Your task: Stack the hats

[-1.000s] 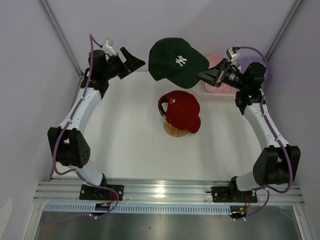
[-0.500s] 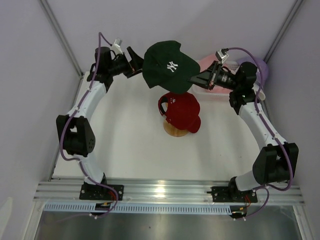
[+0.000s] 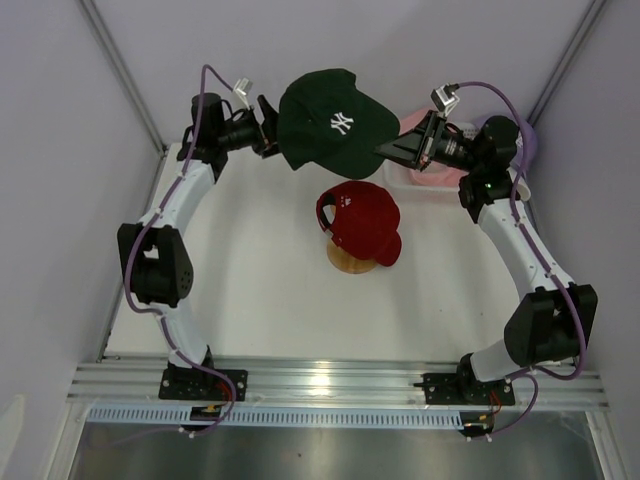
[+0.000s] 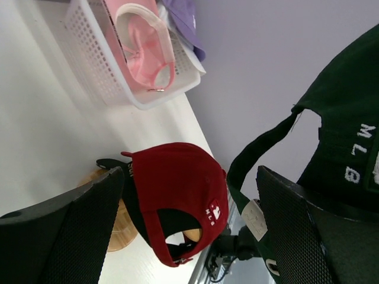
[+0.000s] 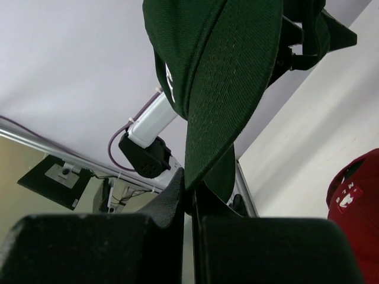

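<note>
A dark green cap [image 3: 335, 120] with a white logo hangs in the air above the back of the table. My right gripper [image 3: 385, 152] is shut on its brim [image 5: 231, 77], pinched between the jaws [image 5: 192, 189]. My left gripper [image 3: 268, 130] is open at the cap's back edge. The rear strap [image 4: 260, 171] hangs between the wide jaws, near the right finger [image 4: 296, 231]. A red cap [image 3: 362, 222] with a white logo sits on the wooden stand [image 3: 350, 262], with a black cap [image 4: 112, 168] under it. The white cap is partly in view.
A white mesh basket [image 3: 432, 182] stands at the back right behind the right gripper. It holds a pink cap, a white cap and a lavender cap [image 4: 186, 21]. Grey walls close in the back and both sides.
The right gripper has carried the dark green cap left and a little up. The left arm has swung in from the left, and its open gripper now sits at the cap's back edge.
</note>
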